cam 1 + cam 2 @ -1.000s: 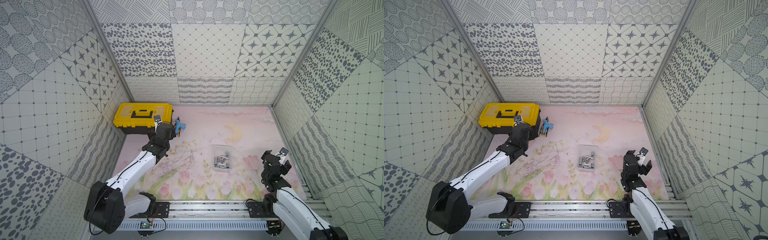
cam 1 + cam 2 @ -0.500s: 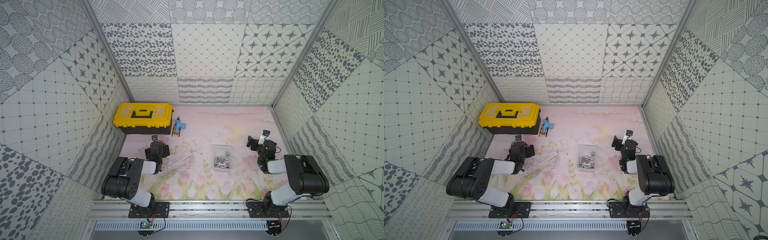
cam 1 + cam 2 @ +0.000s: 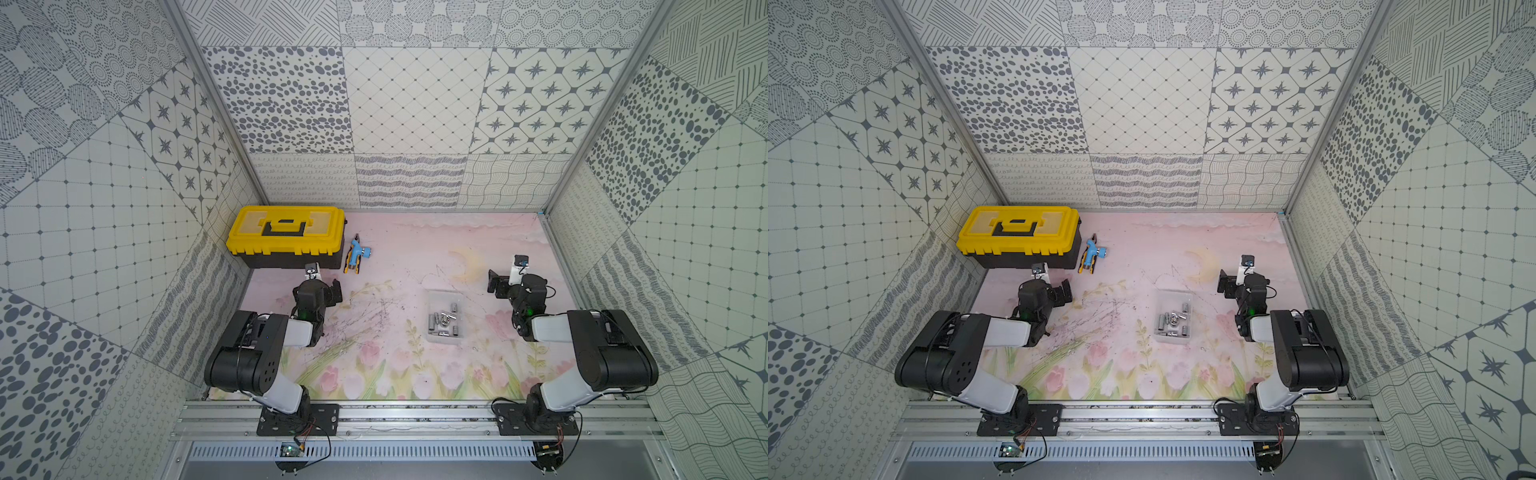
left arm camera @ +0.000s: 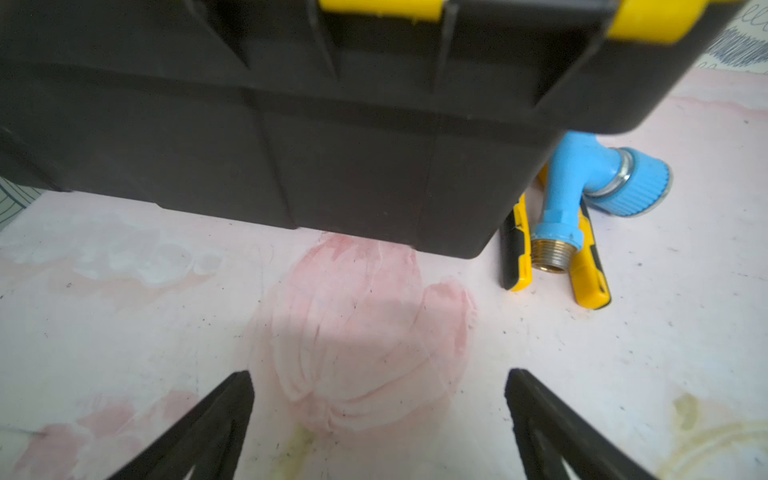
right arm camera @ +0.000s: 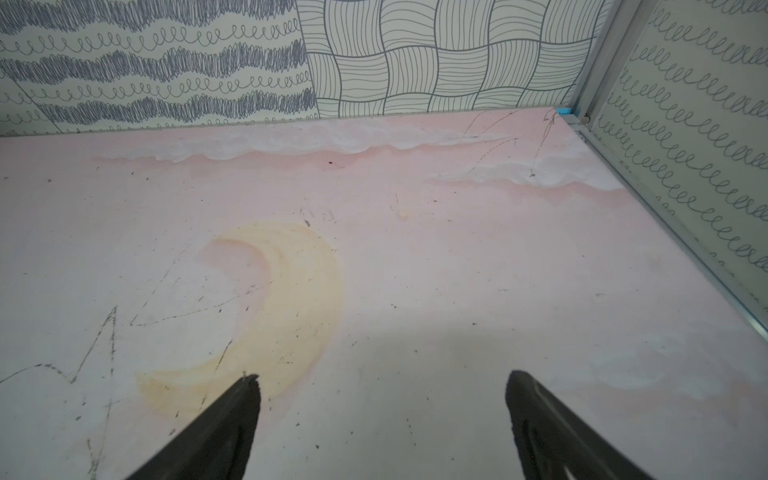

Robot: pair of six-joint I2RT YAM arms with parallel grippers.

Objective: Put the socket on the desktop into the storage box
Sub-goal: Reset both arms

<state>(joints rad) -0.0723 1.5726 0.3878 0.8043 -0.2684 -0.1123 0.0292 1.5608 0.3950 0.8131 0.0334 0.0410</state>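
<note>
The storage box (image 3: 444, 300) (image 3: 1173, 296), a clear shallow tray, sits on the pink desktop (image 3: 399, 249) right of centre. Several small metal sockets (image 3: 443, 322) (image 3: 1172, 322) lie inside it, and I see no socket loose on the desktop. My left gripper (image 3: 319, 284) (image 3: 1047, 286) (image 4: 379, 374) is open and empty, low over the desktop, facing the toolbox. Open and empty too, my right gripper (image 3: 514, 279) (image 3: 1244, 280) (image 5: 383, 376) hovers just right of the box, near the printed moon (image 5: 286, 299). Both arms are folded back near their bases.
A black toolbox with a yellow lid (image 3: 286, 235) (image 4: 291, 124) stands at the back left. Beside it lie a blue tap (image 3: 358, 254) (image 4: 582, 187) and yellow-handled pliers (image 3: 348, 268) (image 4: 590, 274). Patterned walls close in three sides, and a metal rail (image 3: 415, 415) runs along the front.
A second ago the left arm reached out toward the toolbox and the right arm was farther to the right. Both have since folded back, and they have hardly moved in the last half second.
</note>
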